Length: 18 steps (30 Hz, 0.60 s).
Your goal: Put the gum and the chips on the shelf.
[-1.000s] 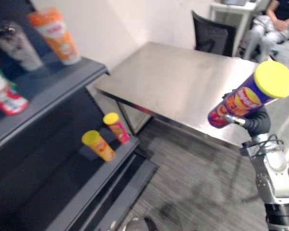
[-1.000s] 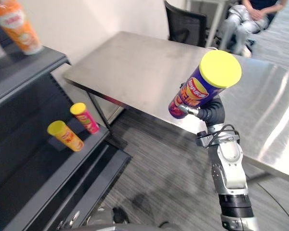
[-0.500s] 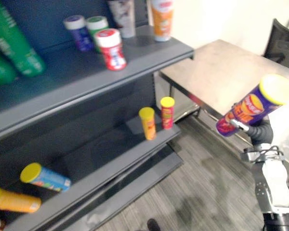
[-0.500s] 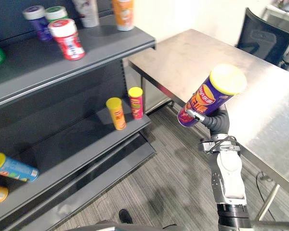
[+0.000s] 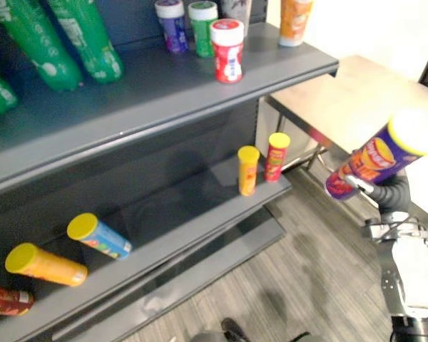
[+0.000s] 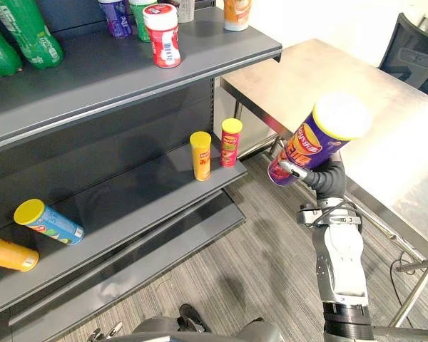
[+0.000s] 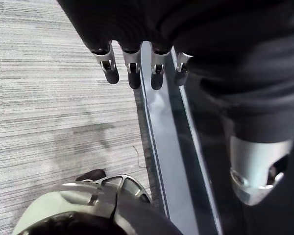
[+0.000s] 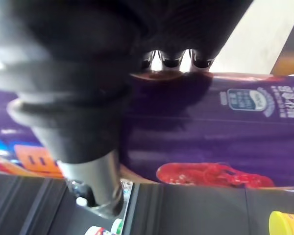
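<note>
Chips can held aloft in right hand, off the shelf

Right hand (image 6: 327, 178) is closed round the lower end of the purple chips can (image 6: 317, 139), fingers (image 8: 171, 58) curled over its wall and thumb under it. The can tilts up and away from the hand, yellow lid (image 6: 341, 115) uppermost, in the air above the floor. The steel surface (image 6: 357, 78) lies behind the hand. To the hand's left is the dark shelf (image 6: 128, 78), apart from the can. On its lower board, level with the hand, a yellow can (image 6: 200, 155) and a red can (image 6: 230, 142) stand upright side by side. Farther left, a blue can (image 6: 48, 221) and an orange can (image 6: 11, 253) stand upright. On the upper board, above the hand, stands a red-and-white tub (image 6: 162, 34) with other small tubs behind it; which one is the gum cannot be told. Left hand (image 7: 133, 73) hangs with straight fingers, holding nothing, over the grey floor (image 7: 49, 98) by the shelf's base
</note>
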Motion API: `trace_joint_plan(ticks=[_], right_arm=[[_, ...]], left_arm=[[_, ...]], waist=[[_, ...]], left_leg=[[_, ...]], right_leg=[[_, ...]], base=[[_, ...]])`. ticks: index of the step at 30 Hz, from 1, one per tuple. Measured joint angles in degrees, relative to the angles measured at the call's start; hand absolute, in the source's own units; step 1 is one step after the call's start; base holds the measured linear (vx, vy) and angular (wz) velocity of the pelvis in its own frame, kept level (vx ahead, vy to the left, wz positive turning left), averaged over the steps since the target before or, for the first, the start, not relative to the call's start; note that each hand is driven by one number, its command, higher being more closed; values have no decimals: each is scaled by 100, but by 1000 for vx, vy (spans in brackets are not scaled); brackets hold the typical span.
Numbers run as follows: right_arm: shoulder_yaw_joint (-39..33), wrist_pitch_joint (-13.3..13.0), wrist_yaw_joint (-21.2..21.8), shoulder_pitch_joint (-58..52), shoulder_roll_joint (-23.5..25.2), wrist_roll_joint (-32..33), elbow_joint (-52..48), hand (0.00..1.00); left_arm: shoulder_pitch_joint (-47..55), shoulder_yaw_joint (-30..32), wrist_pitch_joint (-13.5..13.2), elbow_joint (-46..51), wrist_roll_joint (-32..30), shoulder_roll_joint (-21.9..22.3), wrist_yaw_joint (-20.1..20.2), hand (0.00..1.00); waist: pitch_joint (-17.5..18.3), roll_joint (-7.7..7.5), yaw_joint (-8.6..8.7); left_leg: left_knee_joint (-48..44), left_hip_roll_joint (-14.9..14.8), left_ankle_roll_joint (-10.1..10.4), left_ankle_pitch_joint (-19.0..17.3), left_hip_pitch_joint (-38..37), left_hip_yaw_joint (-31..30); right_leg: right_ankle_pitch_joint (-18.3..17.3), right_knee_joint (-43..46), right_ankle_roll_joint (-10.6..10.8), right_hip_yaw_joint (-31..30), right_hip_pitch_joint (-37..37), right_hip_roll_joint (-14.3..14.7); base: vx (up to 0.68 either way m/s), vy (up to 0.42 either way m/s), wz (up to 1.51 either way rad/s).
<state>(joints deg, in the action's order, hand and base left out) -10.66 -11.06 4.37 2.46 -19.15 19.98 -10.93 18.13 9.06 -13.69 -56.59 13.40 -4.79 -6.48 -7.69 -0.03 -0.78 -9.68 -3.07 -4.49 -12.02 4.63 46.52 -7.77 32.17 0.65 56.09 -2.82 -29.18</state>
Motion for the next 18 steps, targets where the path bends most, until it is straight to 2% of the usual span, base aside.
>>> trace_joint_plan(ticks=[2,6,11,15,18], right_arm=[[2,0,2,36,0,-1,26,100],[11,1,-3,188,0,-1,66,100],[158,7,21,205,1,3,75,100],[329,29,261,204,7,8,124,100],[594,30,514,205,35,9,280,100]], left_arm=[[0,0,6,2,0,20,-3,0],[1,14,12,12,0,21,-3,0],[1,37,21,25,0,19,1,0],[2,30,38,90,2,20,7,0],[5,20,37,98,71,21,-2,0]], waist=[[-8,0,-98],[-15,-11,-102],[-89,-94,-108],[-154,-135,-117],[-186,-148,-145]], left_leg=[[-1,-1,-12,19,-3,-5],[-16,-34,-30,46,-6,-20],[-43,-51,-48,57,-73,-22],[-44,-29,10,21,-108,-97],[-65,47,-49,25,-139,-178]], right_leg=[[5,-4,-11,4,1,7],[-10,7,-9,2,9,43],[-8,191,-10,-11,50,-4],[-7,197,-9,-7,125,-14],[11,327,10,16,215,-144]], base=[[0,0,0],[13,-29,1],[0,0,0],[-7,-2,10],[1,20,18]])
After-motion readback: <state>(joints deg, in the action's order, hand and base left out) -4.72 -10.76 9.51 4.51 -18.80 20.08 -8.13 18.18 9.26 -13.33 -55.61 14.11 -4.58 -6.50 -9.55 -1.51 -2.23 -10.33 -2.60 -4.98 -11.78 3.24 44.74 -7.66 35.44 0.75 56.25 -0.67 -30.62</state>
